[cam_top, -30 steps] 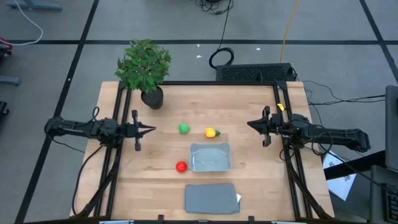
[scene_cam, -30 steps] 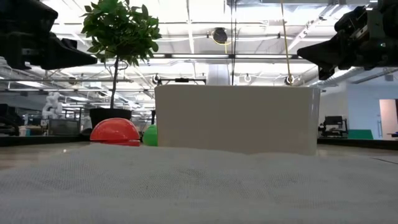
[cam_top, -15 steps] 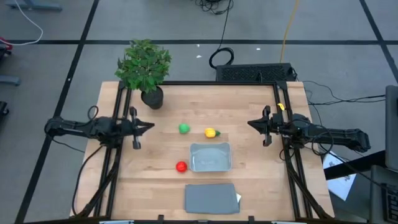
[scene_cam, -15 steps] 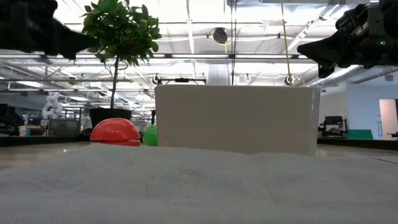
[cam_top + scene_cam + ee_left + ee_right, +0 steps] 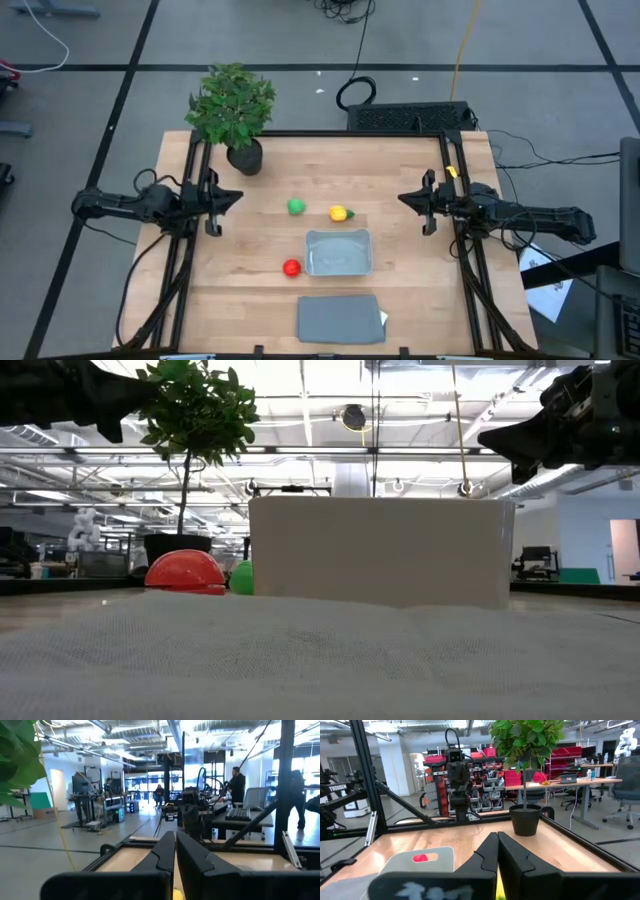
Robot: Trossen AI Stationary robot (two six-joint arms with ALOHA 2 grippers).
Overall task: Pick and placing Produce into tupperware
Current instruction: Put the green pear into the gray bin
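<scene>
The left tool [image 5: 222, 198] hangs at the surface's [image 5: 400, 300] left edge, fingers pressed together, holding nothing; the right tool [image 5: 410, 199] likewise at the right edge. From above, the green ball [image 5: 296, 206] and yellow piece [image 5: 340, 212] lie between them, near the tupperware [image 5: 338, 253], with the red ball [image 5: 291, 267] just beside it. The low view hides the yellow piece behind the tub.
</scene>
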